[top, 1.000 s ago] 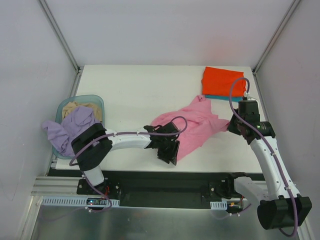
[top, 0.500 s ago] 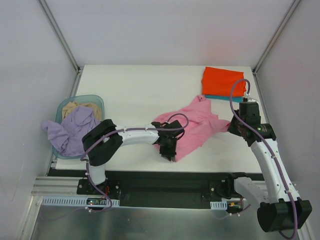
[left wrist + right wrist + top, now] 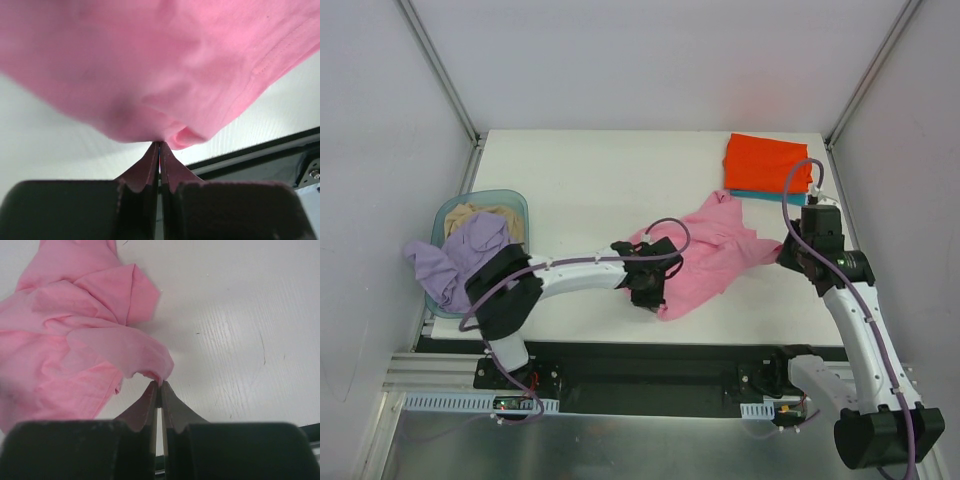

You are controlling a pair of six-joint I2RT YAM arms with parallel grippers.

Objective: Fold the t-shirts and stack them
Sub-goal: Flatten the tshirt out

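A crumpled bright pink t-shirt lies on the white table right of centre. My left gripper is shut on its near left edge; in the left wrist view the tips pinch a fold of the pink cloth. My right gripper is shut on the shirt's right edge; the right wrist view shows the tips nipping a lifted flap of pink cloth. An orange-red t-shirt lies folded at the back right on a teal t-shirt. A pale lavender t-shirt hangs over the basket.
A round light-blue basket stands at the table's left edge with a beige cloth inside. The table's near edge and a black rail run just below the left gripper. White walls enclose the table.
The left gripper moved onto the pink shirt's near left edge and shut on it. The near corner of the shirt has bunched up. The right arm has hardly moved.
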